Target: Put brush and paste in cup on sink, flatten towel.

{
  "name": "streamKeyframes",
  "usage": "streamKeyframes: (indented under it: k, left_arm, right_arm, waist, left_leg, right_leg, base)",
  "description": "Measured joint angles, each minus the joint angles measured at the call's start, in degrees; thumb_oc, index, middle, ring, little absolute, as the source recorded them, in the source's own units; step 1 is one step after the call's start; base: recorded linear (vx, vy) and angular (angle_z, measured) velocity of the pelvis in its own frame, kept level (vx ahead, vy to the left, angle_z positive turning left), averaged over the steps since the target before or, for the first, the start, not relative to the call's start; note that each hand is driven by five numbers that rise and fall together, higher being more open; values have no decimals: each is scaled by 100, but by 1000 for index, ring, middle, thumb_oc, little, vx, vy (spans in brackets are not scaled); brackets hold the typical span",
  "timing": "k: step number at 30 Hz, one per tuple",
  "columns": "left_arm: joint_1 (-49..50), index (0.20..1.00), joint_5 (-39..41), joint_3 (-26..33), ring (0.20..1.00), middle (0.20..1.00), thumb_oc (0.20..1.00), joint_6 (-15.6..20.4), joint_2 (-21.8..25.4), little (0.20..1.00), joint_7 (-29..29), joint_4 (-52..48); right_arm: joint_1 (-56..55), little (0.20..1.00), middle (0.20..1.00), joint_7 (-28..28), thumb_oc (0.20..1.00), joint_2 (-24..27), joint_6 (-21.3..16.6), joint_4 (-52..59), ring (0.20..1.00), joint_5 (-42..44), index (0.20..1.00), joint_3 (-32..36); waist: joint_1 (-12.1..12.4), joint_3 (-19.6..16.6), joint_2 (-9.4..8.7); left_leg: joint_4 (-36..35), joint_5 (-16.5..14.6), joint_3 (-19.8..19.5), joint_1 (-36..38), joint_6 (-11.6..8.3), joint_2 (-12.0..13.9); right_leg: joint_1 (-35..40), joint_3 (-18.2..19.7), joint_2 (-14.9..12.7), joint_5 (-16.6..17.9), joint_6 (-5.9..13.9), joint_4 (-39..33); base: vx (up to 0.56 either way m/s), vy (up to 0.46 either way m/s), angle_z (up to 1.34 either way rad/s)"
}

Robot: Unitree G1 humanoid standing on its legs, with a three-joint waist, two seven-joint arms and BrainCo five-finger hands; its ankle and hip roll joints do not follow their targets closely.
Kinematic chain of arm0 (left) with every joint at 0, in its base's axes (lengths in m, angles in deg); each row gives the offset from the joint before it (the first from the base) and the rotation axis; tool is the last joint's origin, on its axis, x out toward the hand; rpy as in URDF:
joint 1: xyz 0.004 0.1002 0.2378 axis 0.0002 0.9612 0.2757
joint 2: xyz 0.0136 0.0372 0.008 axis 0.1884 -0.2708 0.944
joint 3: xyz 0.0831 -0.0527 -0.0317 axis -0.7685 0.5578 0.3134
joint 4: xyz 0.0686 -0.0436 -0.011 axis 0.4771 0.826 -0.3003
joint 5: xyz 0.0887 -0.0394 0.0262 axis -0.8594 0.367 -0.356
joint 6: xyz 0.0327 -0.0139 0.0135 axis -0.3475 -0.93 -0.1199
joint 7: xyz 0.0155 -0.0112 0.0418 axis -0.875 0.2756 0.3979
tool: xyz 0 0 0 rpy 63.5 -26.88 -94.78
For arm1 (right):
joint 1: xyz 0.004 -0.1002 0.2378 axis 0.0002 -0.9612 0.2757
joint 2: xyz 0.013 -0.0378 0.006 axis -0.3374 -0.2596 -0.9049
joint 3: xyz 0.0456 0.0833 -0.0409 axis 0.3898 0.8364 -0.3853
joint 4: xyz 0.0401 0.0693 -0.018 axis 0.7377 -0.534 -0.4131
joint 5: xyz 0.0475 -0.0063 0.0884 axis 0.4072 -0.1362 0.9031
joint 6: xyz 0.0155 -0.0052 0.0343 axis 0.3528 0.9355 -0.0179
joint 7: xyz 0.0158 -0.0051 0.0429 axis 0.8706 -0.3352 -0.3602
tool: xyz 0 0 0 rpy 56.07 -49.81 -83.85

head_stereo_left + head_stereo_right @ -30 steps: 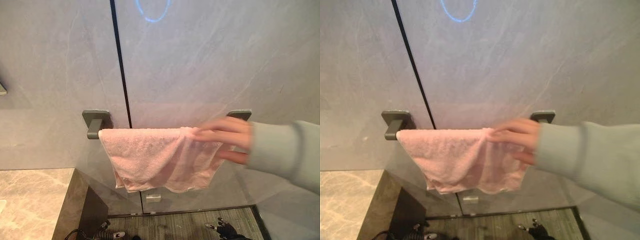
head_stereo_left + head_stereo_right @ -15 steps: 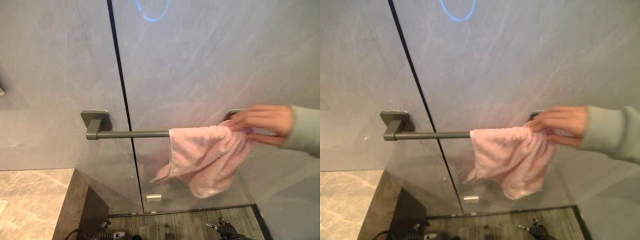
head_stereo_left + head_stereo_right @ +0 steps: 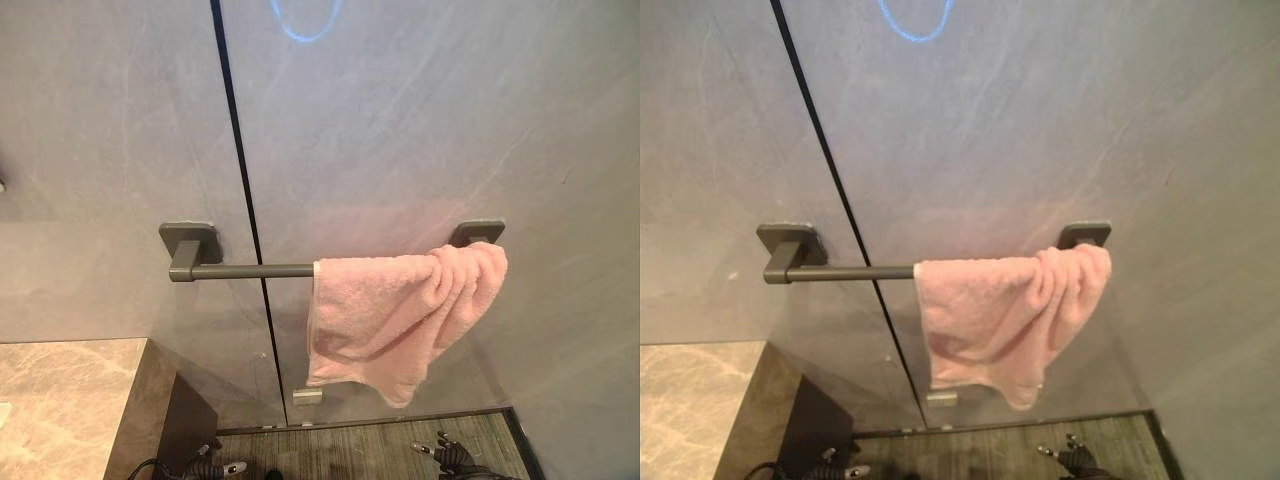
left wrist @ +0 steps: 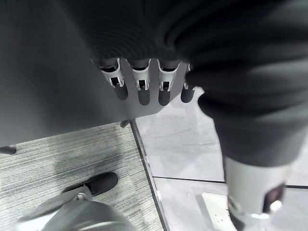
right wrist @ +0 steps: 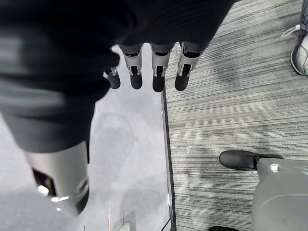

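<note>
A pink towel hangs bunched up at the right end of a dark grey towel bar on the grey wall. The left half of the bar is bare. The towel's right part is crumpled over the bar by the right mount, and one corner droops low. My left hand hangs low over the floor, fingers straight, holding nothing. My right hand also hangs down, open and empty; its dark fingertips show far below the towel.
A beige marble counter stands at the lower left. A black seam runs down the wall behind the bar. A small white plate sits at the wall's base. A person's shoe rests on the striped floor.
A person's hand in a pale sleeve pushed the spread towel along the bar to the right, bunched it there, then drew away out of sight. My hands have not moved.
</note>
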Motion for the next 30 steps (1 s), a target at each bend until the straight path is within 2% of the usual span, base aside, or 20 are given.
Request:
streamKeyframes:
  k: [13, 18, 19, 23, 25, 28, 30]
  left_arm:
    - [71, 1000, -2, 0, 1000, 1000, 1000, 18, 58, 1000, -3, -365]
    - [94, 1000, -8, -5, 1000, 1000, 1000, 18, 60, 1000, 0, -531]
    - [128, 1000, -14, -12, 1000, 1000, 1000, 18, 75, 1000, -1, -676]
    - [157, 1000, -170, 9, 1000, 1000, 1000, 31, 353, 1000, 4, -1415]
    - [258, 1000, -165, 167, 1000, 1000, 1000, 42, 534, 1000, 5, -2029]
    - [393, 1000, -156, 231, 1000, 1000, 1000, 154, 704, 1000, 7, -2454]
    - [561, 1000, -141, 229, 1000, 1000, 1000, 177, 933, 1000, -58, -3164]
  right_arm:
    - [-201, 1000, 1000, 18, 1000, 221, -59, 232, 1000, 344, 1000, 623]
    - [-265, 1000, 1000, 94, 1000, 222, -81, 525, 1000, 457, 1000, 707]
    - [-255, 1000, 1000, 118, 1000, 224, -90, 767, 1000, 512, 1000, 717]
    - [-445, 1000, 1000, 121, 1000, 319, -135, 1620, 1000, 518, 1000, 727]
    - [-602, 1000, 1000, 108, 1000, 531, -168, 2371, 1000, 535, 1000, 857]
    - [-618, 1000, 1000, 27, 1000, 759, -321, 2628, 1000, 699, 1000, 936]
    - [-593, 1000, 1000, -168, 1000, 1095, -345, 2954, 1000, 849, 1000, 1006]
  waist:
    - [-24, 164, 23]
    - [-96, 172, 28]
    - [-125, 189, 42]
    - [-162, 256, 57]
    - [-157, 268, 71]
    - [-147, 277, 74]
    - [-127, 293, 93]
  left_leg:
    - [2, -2, 8, 4, -14, 1]
    - [25, -10, 146, 35, 5, 6]
    - [23, -15, 282, 52, 13, 19]
    - [0, -32, 377, 121, 9, 20]
    - [-1, -38, 373, 138, 2, 16]
    - [-2, -72, 368, 208, -20, 17]
    - [-4, -80, 357, 192, -7, 17]
  right_leg:
    - [-4, 2, 0, -13, 1, 1]
    - [-51, 155, -2, 5, 15, 1]
    - [-87, 293, -2, 39, 30, 2]
    - [-65, 396, -11, 69, 51, 1]
    - [-29, 400, -14, 77, 59, 0]
    - [29, 400, -14, 64, 67, -22]
    - [19, 398, -13, 59, 82, -42]
  base:
    - [-1, 0, 0]
    - [-15, 2, -16]
    - [-7, 3, -41]
    - [0, 3, -18]
    - [0, 0, 0]
    - [0, 0, 0]
    - [0, 0, 0]
